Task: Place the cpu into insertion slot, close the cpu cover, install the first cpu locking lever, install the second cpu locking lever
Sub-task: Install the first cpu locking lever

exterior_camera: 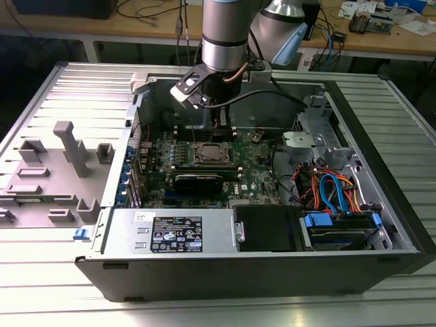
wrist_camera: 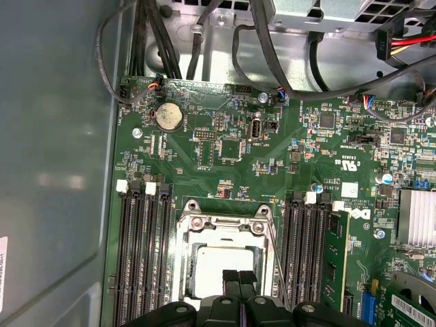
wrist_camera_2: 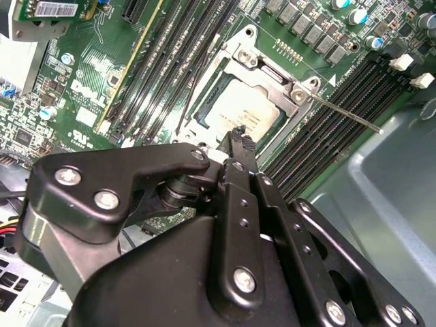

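Showing the cpu (wrist_camera: 219, 269) as a small flat square with a silvery-grey metal top, we find it seated in the insertion slot (wrist_camera: 181, 259) of the green motherboard (wrist_camera: 225, 146). The cpu cover (wrist_camera: 228, 237), a thin silver frame with a cut-out centre, lies flat over the slot, so that the chip's top shows through the opening. In the second wrist view the chip's top appears pale and faintly glossy, bordered by the frame on every side that we can see.

The gripper (wrist_camera: 238, 278) hangs directly above the slot. Its two black fingertips (wrist_camera: 230, 276) are pressed together side by side, with nothing pinched between them. In both wrist views the joined tips stand over one edge of the cpu, just inside the slot's rim, while most of the chip lies clear of them towards the slot's middle. We cannot tell whether the tips touch the chip or the cover.

A thin wire lever (wrist_camera_2: 344, 112) runs out from one corner of the slot and crosses the long memory slots (wrist_camera_2: 327, 146) beside it. A second wire lever (wrist_camera_2: 193, 92) lies along the slot's opposite side.

In the exterior view the arm (exterior_camera: 225, 30) stands upright over the slot, inside the open computer case (exterior_camera: 238, 276).
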Robot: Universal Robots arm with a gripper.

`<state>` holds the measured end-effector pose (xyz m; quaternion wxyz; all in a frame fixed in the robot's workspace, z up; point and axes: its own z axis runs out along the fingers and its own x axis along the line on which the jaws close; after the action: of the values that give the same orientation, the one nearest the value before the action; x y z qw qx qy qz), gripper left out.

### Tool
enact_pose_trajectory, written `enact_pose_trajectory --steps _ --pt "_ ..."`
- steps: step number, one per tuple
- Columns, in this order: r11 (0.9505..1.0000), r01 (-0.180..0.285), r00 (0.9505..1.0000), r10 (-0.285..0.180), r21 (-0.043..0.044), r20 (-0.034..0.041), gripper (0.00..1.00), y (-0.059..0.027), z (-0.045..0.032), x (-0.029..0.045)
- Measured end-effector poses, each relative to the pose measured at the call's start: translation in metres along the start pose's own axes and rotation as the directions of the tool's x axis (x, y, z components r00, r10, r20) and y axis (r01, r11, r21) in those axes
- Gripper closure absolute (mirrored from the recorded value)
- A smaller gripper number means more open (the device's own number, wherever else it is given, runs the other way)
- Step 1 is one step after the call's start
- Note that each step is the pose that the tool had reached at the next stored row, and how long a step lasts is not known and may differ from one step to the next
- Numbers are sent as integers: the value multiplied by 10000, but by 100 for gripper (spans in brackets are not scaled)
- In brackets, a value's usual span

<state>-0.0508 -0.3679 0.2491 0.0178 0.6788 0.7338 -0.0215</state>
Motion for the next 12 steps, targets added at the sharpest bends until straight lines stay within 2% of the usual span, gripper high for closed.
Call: enact_pose_trajectory --steps 12 --pt "10000 0 10000 0 0 0 89 0 -74 -4"
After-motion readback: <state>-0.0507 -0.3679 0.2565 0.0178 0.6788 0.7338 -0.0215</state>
